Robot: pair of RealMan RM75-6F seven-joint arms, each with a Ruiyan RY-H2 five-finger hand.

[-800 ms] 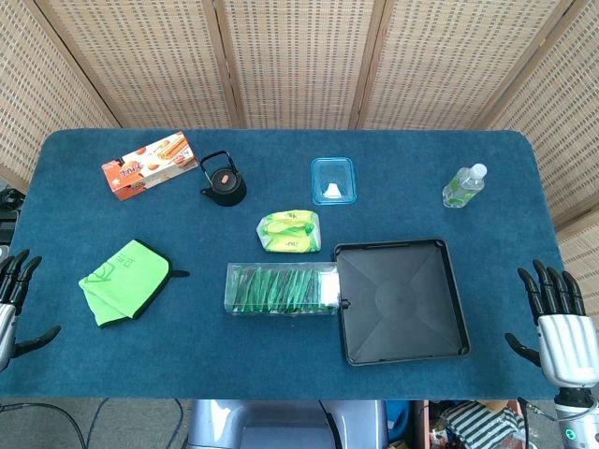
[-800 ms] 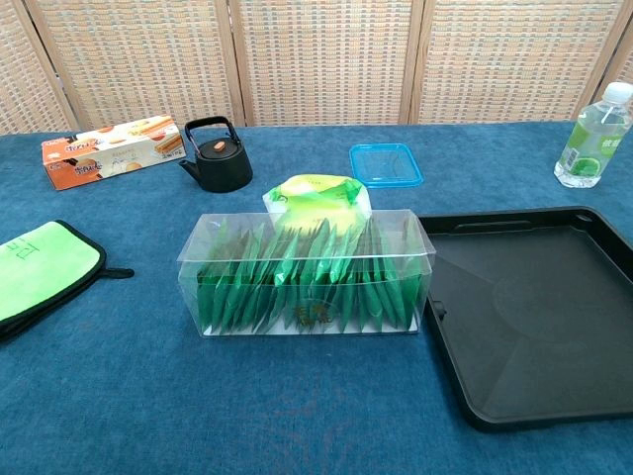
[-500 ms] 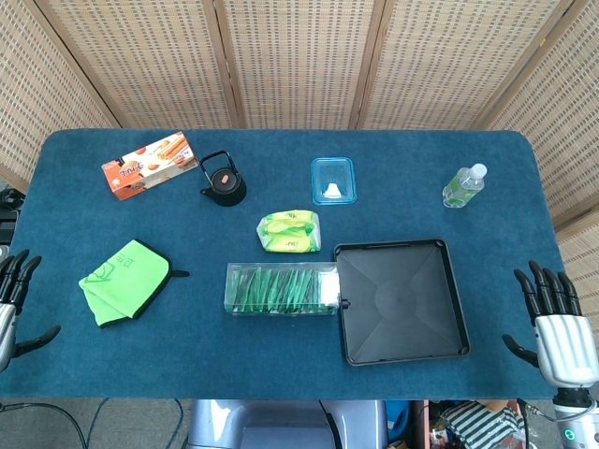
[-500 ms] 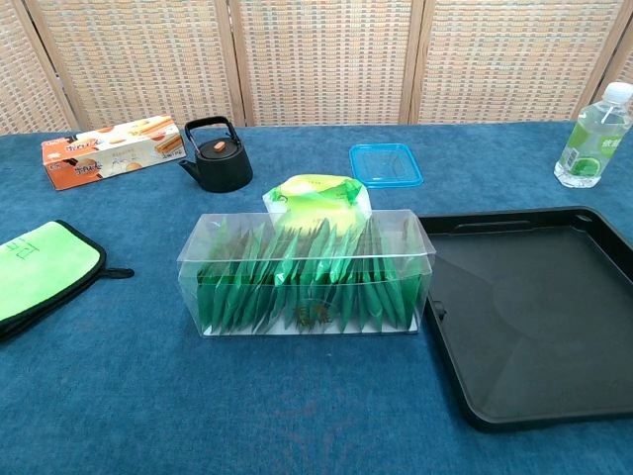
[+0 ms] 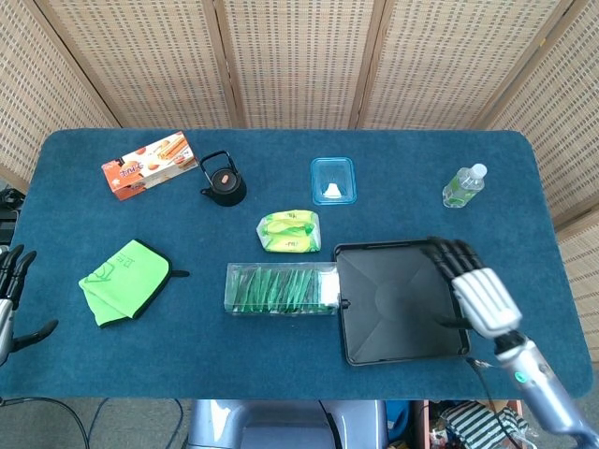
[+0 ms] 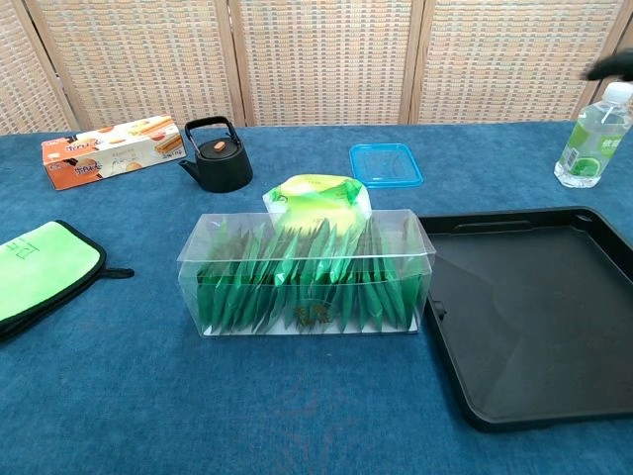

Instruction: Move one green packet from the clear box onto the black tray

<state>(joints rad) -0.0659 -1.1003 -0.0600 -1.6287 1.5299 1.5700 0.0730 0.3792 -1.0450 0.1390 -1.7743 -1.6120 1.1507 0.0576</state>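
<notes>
In the head view, the clear box (image 5: 281, 289) lies touching the left rim of the black tray (image 5: 402, 301), packed with a row of green packets (image 5: 276, 287) standing on edge. The right hand (image 5: 471, 279) hangs over the tray's right side, blurred, fingers apart and holding nothing; the left hand (image 5: 11, 304) sits well left of the box, over the table's left edge, fingers spread and empty. A yellow-green pouch (image 5: 290, 231) lies just behind the box. In the chest view, the box (image 6: 307, 272) stands open-topped just left of the tray (image 6: 534, 307), the packets (image 6: 297, 282) leaning tightly together, their top edges near the rim. They look thin, light, flexible and probably slick, so a pinch on one protruding top edge seems best, lifting straight up so neighbours stay put.
</notes>
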